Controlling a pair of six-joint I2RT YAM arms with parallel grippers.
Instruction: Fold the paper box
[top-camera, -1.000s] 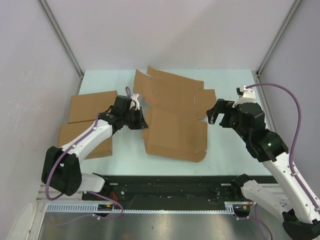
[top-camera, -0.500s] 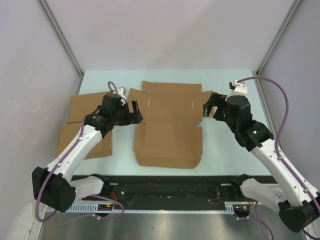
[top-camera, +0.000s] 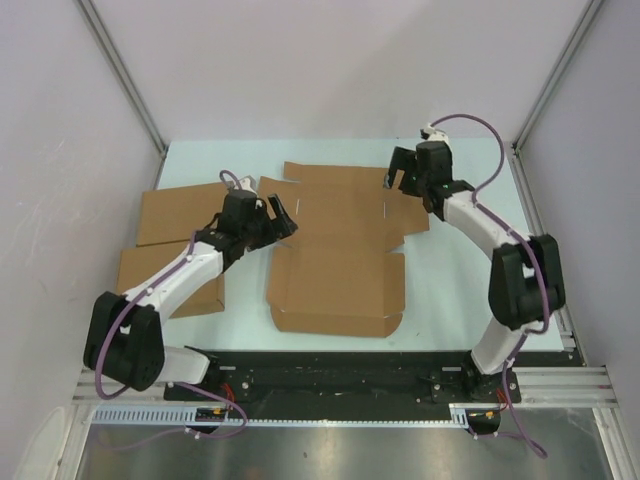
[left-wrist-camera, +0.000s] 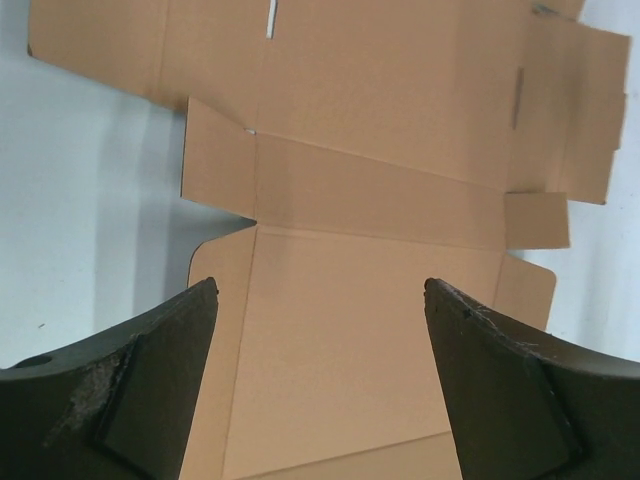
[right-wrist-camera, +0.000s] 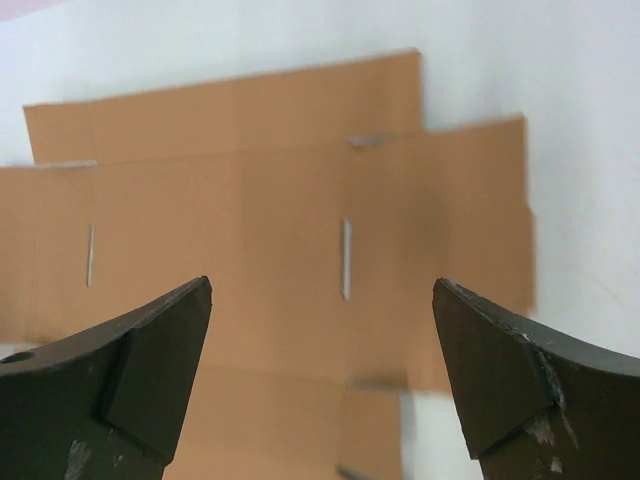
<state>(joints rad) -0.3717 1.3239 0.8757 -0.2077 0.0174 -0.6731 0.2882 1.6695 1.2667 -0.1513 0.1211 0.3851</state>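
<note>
The paper box lies opened out at the centre of the pale table, its slitted panels toward 12 o'clock and its large plain panel toward 6 o'clock. The left gripper sits at the sheet's 9 o'clock edge, and its wrist camera shows the fingers spread wide, nothing gripped between them, only brown cardboard showing in the gap. I cannot tell from here whether the tips touch the sheet. Over at 1 o'clock, the right gripper is at the far right corner of the cardboard. Its fingers are just as wide apart, and they hold nothing either; the wrist view looks down on two thin slits and a stepped flap edge, a little blurred. Off at 9 o'clock, two finished flat cardboard boxes lie side by side on the table, the left arm passing over them.
</note>
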